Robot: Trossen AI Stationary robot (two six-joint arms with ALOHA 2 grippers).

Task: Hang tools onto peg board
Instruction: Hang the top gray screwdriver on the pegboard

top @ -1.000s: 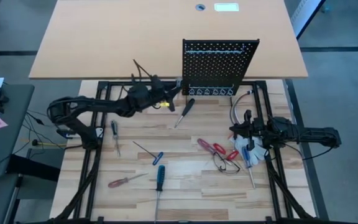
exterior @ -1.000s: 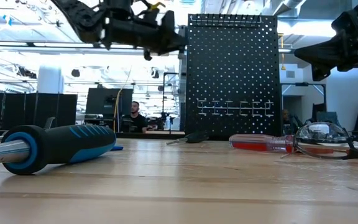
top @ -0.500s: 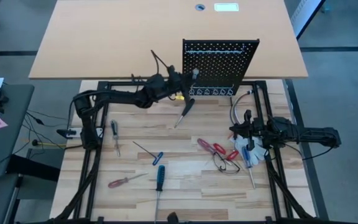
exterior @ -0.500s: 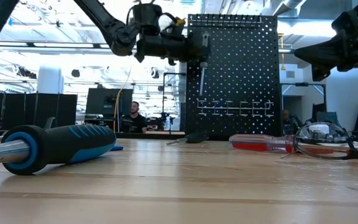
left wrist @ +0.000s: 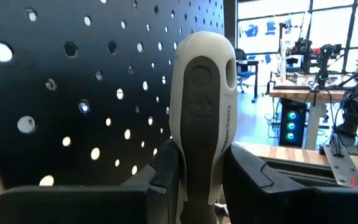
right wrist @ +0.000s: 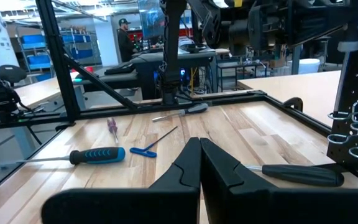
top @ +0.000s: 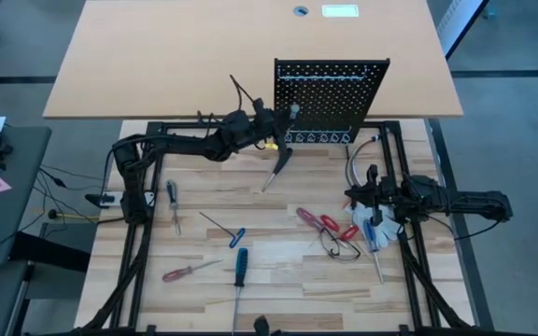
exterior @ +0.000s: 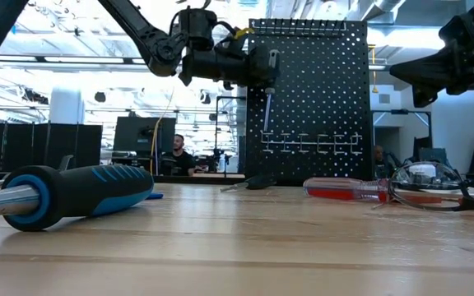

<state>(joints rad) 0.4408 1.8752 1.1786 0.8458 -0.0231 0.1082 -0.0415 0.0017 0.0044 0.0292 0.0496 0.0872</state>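
While the left gripper (exterior: 267,64) clamps a grey-handled screwdriver (left wrist: 202,118) upright against the peg board (top: 331,89), its shaft hangs above the ring holders (exterior: 311,144). Well apart, the right gripper (top: 351,196) waits — fingers closed, holding nothing.

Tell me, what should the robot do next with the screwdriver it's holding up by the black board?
Probably lower it straight down. The left gripper holds the grey-handled screwdriver upright against the peg board, its shaft pointing down just above the ring holders, so easing the tip into a ring looks like the next step.

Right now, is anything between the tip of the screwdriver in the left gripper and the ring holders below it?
No. In the low view the screwdriver held by the left gripper hangs just above the ring holders, nothing between.
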